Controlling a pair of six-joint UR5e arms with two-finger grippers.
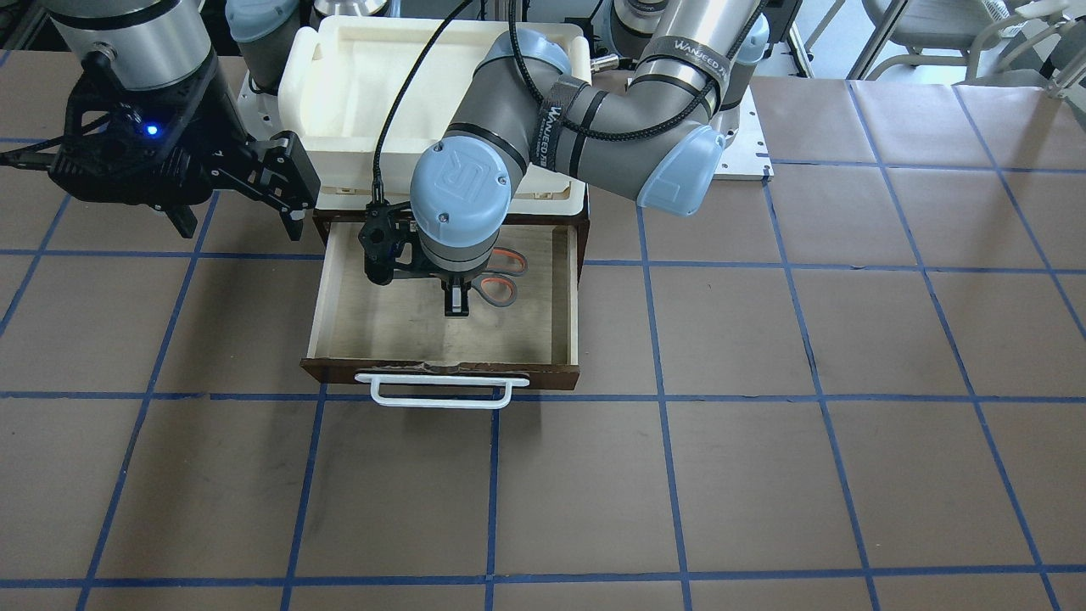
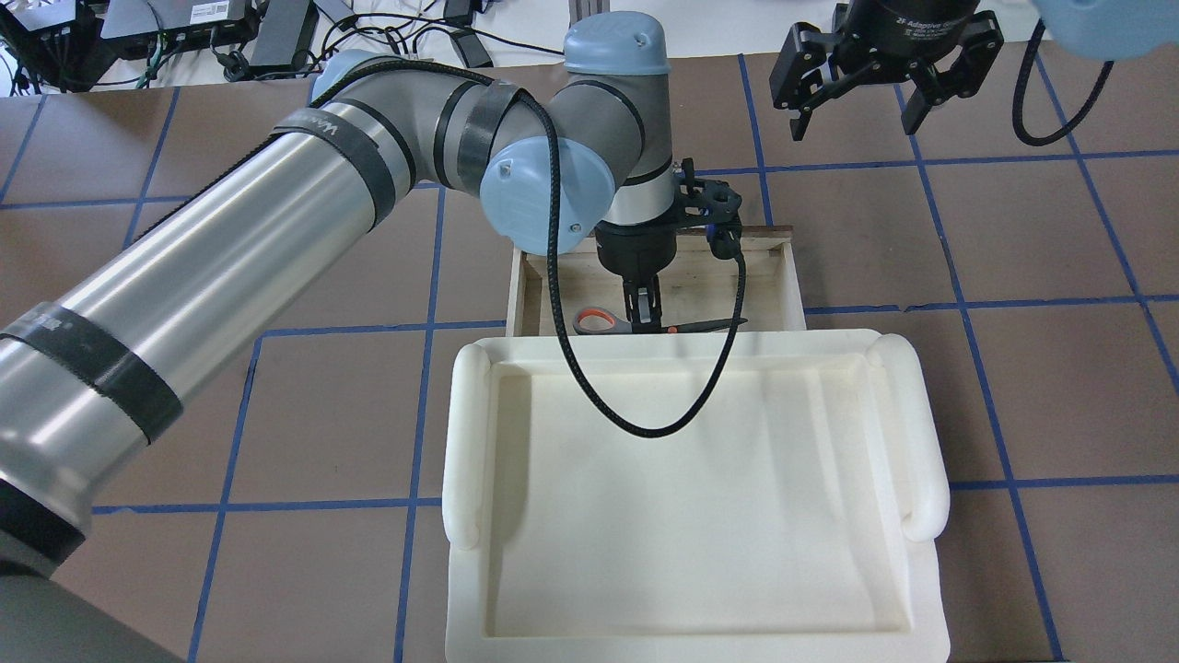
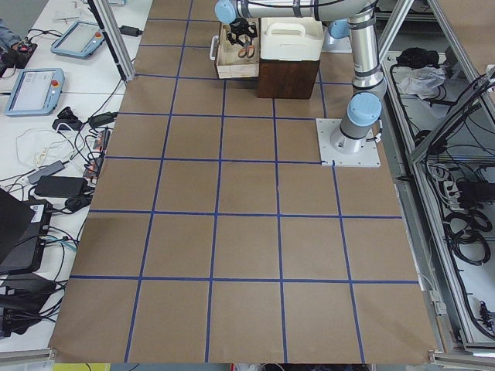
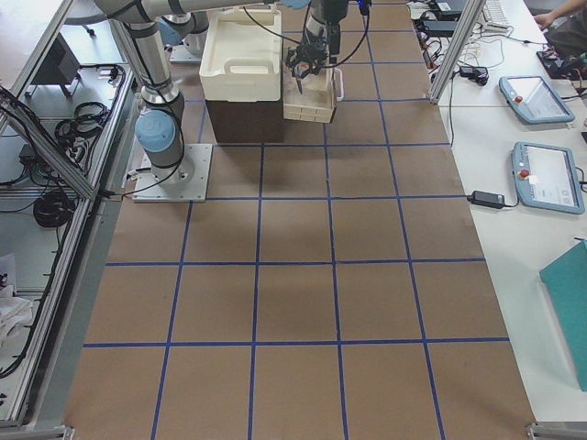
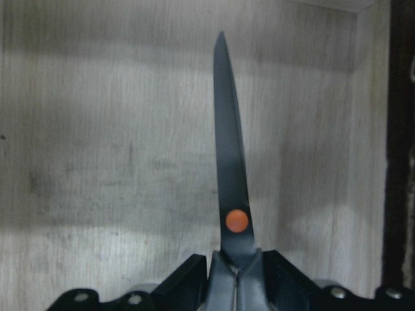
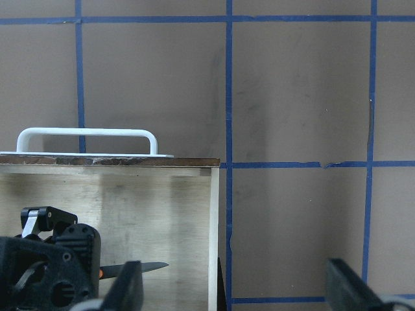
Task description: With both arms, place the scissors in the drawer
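Observation:
The drawer (image 1: 517,335) is pulled open, its dark front and white loop handle (image 1: 441,389) towards the front-facing camera. My left gripper (image 1: 456,307) reaches down into it and is shut on the scissors (image 1: 502,277) near their pivot. The overhead view shows the left gripper (image 2: 642,318) and the scissors (image 2: 597,321) lying level along the drawer's (image 2: 764,276) back. The left wrist view shows the dark blades and orange pivot dot (image 5: 237,220) over the plywood floor. My right gripper (image 1: 239,222) hangs open and empty beside the drawer, also in the overhead view (image 2: 855,124).
A white foam tray (image 2: 479,516) sits on top of the dark cabinet (image 3: 288,77) behind the drawer. A black cable (image 2: 645,428) from the left wrist loops over it. Brown table paper with a blue tape grid (image 1: 662,399) surrounds the drawer.

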